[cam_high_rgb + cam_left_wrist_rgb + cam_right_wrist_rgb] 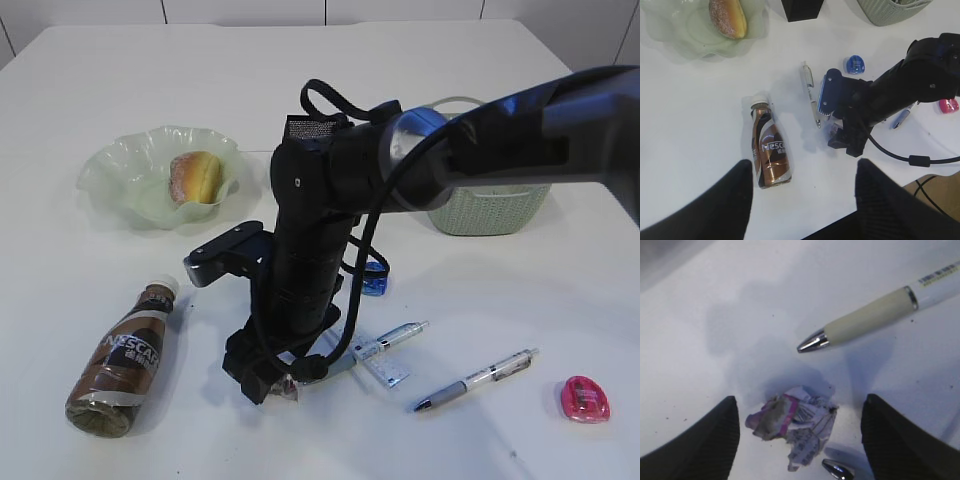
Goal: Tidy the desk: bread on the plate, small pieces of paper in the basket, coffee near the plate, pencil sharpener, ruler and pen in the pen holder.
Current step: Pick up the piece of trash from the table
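Note:
The bread (195,177) lies in the wavy green plate (120,170) at the back left. Front left, the coffee (125,355) lies on its side on the desk (90,290). My right gripper (797,437) reaches across the middle, pointing down and open. A crumpled piece of paper (795,422) sits on the desk between its fingers (705,440). Two pens (392,339) (480,380), the ruler (386,373), a blue sharpener (375,284) and a pink sharpener (587,398) lie to the right. My left gripper (802,192) hangs open, high above the coffee (771,150).
The green basket (490,208) stands back right, partly behind my right arm (310,230). Only the top of the black mesh pen holder (315,127) shows behind that arm. A pen tip (837,470) lies close to the paper. The desk's front edge (880,195) is near.

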### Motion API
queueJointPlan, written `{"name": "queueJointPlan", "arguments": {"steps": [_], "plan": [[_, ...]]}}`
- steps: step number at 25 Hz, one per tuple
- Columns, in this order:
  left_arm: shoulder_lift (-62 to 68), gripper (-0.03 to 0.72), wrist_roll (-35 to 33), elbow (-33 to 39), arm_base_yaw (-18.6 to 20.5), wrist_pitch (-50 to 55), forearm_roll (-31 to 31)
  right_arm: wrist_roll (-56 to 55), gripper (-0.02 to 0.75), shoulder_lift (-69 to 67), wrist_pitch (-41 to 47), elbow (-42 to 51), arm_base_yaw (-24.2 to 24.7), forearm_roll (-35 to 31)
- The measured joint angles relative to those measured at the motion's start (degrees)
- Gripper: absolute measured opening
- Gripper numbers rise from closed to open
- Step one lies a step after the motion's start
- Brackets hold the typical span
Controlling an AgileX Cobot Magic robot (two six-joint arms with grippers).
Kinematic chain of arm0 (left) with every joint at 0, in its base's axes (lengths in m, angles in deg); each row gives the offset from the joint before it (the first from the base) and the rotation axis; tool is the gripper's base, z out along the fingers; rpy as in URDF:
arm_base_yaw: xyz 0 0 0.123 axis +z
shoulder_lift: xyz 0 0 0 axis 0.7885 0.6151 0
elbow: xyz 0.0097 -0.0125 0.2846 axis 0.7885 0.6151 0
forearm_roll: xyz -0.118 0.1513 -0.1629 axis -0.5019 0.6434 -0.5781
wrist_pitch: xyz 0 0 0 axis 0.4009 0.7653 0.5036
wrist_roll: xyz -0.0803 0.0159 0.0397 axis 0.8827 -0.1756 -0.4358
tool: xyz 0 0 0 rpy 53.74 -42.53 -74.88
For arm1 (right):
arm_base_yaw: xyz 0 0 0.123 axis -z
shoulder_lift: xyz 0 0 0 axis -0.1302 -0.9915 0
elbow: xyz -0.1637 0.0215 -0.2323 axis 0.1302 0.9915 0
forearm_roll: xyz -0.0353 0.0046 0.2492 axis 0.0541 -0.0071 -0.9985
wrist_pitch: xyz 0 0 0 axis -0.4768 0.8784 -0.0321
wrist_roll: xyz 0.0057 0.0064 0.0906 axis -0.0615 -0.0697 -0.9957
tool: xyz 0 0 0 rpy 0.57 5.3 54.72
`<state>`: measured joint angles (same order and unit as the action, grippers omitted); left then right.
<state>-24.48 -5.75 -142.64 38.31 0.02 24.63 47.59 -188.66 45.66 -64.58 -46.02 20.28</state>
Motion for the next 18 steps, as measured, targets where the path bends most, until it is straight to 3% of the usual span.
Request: {"name": "queueJointPlan", "arguments": {"steps": [18], "plan": [[0.0,0.456,0.0,0.0,0.0,0.0,0.1,-0.6,0.587,-0.1,-1.4,0.0,0.0,0.0]]}}
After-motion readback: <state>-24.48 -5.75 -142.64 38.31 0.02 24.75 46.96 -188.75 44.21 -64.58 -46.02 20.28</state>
